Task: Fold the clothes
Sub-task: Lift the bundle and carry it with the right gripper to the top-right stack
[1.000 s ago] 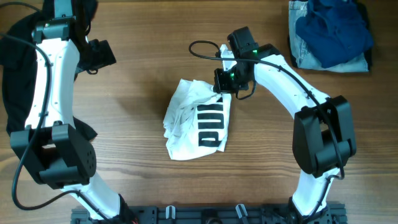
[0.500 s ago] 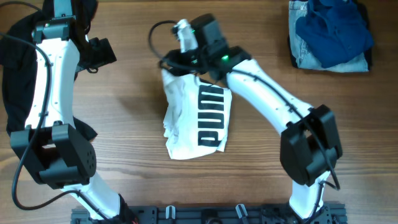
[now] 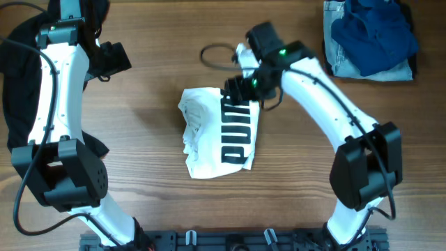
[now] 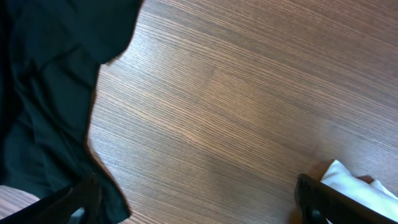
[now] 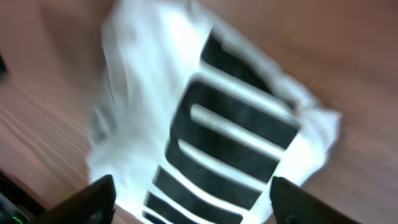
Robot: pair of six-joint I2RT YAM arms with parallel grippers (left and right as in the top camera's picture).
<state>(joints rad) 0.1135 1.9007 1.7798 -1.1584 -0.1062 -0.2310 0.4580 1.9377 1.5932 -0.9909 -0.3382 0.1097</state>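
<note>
right jaws gape wide and empty above the top edge of the crumpled white t-shirt (image 3: 205, 150), which lies mid-tabletop (image 3: 293, 181). its bold black lettering reads "pum" before the jaws cover it. left jaws also stand wide apart, holding nothing, beside the black garment (image 4: 43, 93).

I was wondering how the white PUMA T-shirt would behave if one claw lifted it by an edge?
The white PUMA T-shirt would probably sag and unfold, as it lies in soft, crumpled folds. Pushed, it would likely bunch up on the wooden table rather than slide whole, since its left side looks wrinkled and loose.
</note>
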